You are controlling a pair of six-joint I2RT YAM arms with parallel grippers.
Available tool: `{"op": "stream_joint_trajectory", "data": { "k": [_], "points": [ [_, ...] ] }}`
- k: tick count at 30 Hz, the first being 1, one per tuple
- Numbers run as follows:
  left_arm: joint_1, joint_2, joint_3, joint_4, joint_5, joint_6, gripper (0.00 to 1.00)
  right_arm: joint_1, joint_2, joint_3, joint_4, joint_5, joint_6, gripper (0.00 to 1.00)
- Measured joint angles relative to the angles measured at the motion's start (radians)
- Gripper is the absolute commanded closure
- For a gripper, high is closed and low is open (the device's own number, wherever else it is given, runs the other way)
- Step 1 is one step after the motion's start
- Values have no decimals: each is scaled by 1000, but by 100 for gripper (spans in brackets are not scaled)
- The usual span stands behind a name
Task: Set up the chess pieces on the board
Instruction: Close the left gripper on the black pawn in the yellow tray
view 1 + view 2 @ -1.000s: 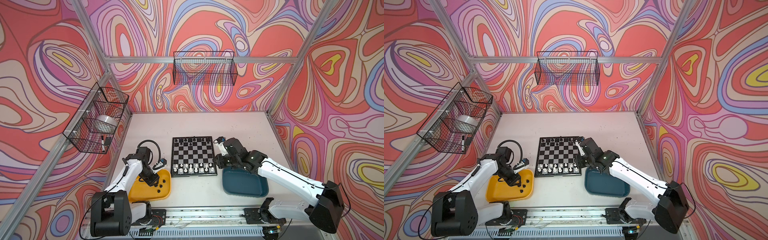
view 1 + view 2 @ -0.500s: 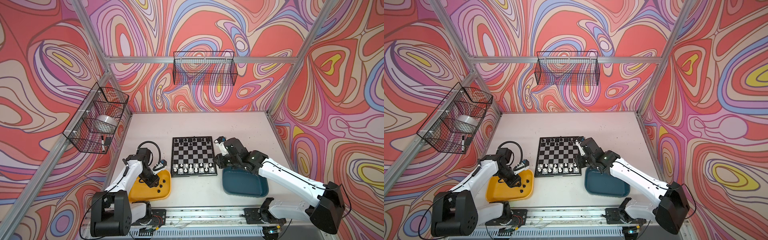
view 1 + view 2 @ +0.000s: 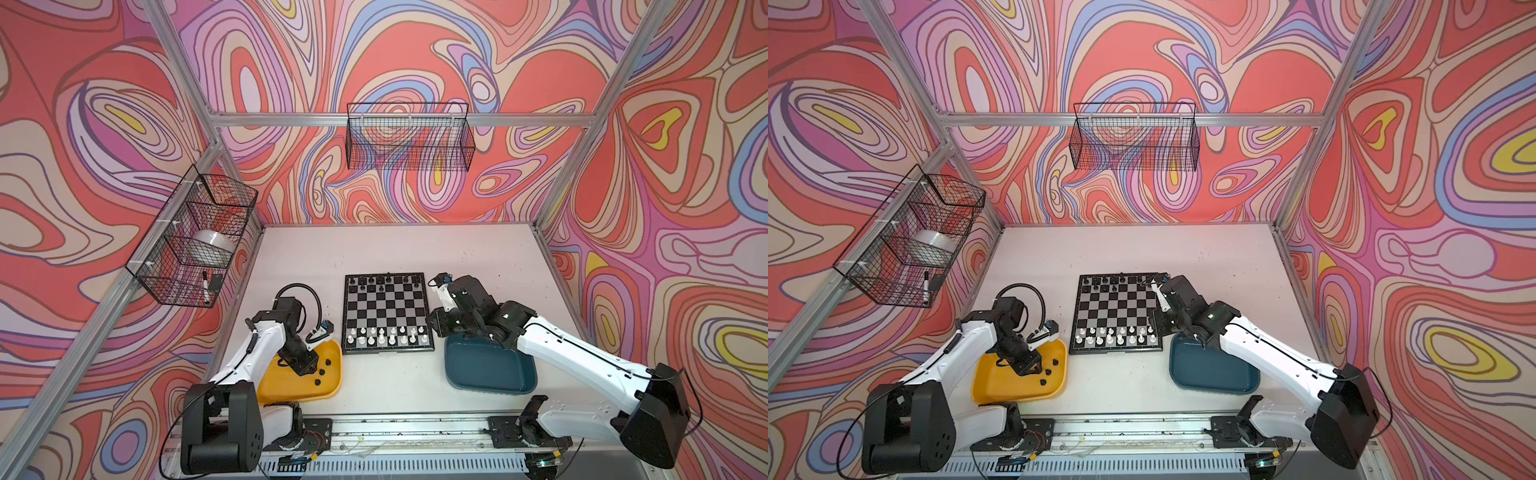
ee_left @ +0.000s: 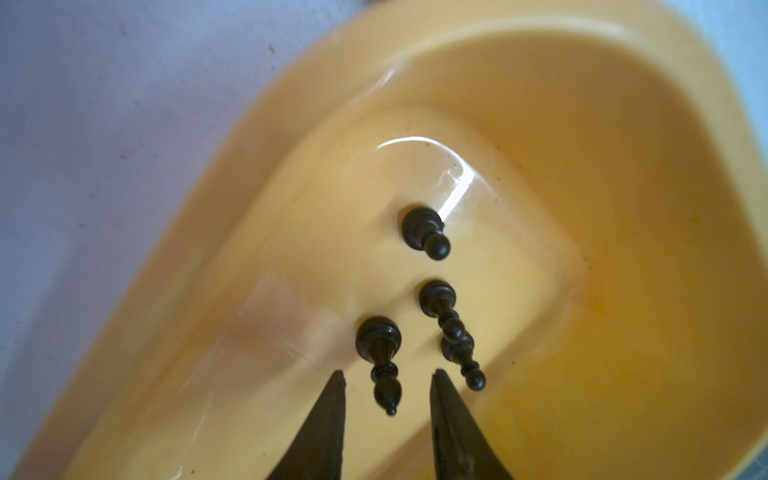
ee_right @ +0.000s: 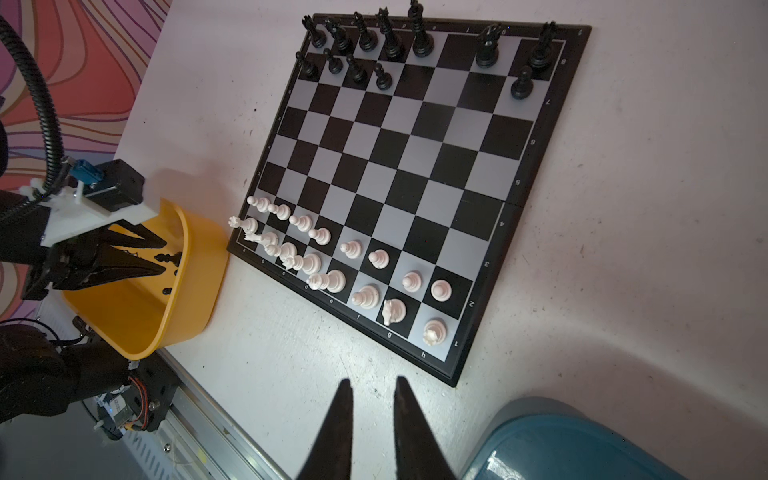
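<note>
A tall black piece (image 4: pixel 379 361) is seen in the yellow tray (image 4: pixel 540 66), with its pointed top lying between the two fingertips (image 4: pixel 336 399) of the left claw (image 4: pixel 386 384). The claw is held partly open: a gap is left on either side of the piece, and nothing is gripped. Two black pawns (image 4: pixel 451 328), one behind the other, are found just beside it, outside one finger, and a black pawn (image 4: pixel 426 232) is set farther from the claw.

The board (image 3: pixel 386 309) is laid on the surface (image 3: pixel 395 249) just beside the tray. White pieces (image 3: pixel 386 336) are lined up along its two near rows, and black pieces (image 3: pixel 382 282) are stood on part of its two far rows.

The right claw (image 5: pixel 372 388) is held over bare surface just off the board's near right corner, beside the teal tray (image 3: pixel 490 370). Its fingers are only narrowly parted, and nothing is held between them.
</note>
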Motion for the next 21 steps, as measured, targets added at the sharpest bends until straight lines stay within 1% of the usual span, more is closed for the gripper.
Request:
{"op": "stream_joint_trajectory", "data": {
  "k": [7, 18, 21],
  "points": [
    [0, 0, 0, 5, 1, 0, 68, 0, -6, -3, 0, 0, 1, 82],
    [0, 0, -2, 14, -4, 0, 67, 0, -6, -5, 0, 0, 3, 82],
    [0, 0, -9, 23, -8, 0, 68, 0, -6, -5, 0, 0, 3, 82]
  ]
}}
